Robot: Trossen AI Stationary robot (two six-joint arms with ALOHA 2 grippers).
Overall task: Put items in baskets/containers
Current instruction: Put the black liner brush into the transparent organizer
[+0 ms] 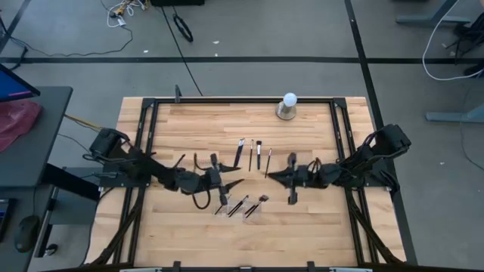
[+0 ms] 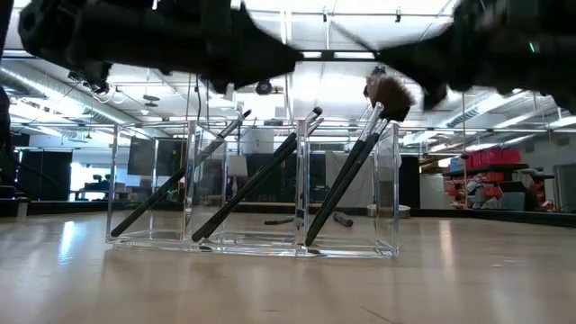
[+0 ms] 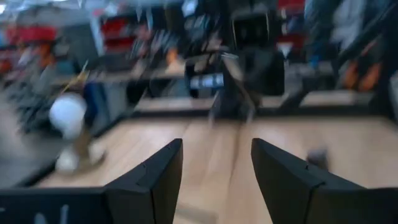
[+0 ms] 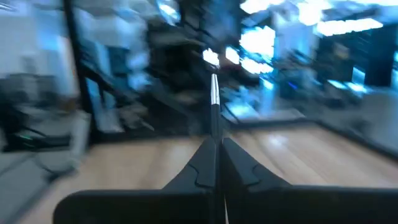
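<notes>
High view: five makeup brushes [image 1: 243,204] are seen leaning in the clear tray [image 1: 240,212] at about six o'clock from the table centre, while four loose brushes [image 1: 253,153] lie just above centre, and a white ball-shaped object [image 1: 288,106] stands toward one o'clock. The left gripper [image 1: 231,183] is held just at eleven o'clock of the tray; the right gripper [image 1: 271,175] is at two o'clock of it. Low view: five brushes [image 2: 261,180] are shown tilted, one in the left compartment and two in each of the others. Left wrist view: its fingers [image 3: 155,180] are partly open, nothing between them. Right wrist view: the fingers [image 4: 199,168] are pinched together on a thin brush handle [image 4: 213,102].
</notes>
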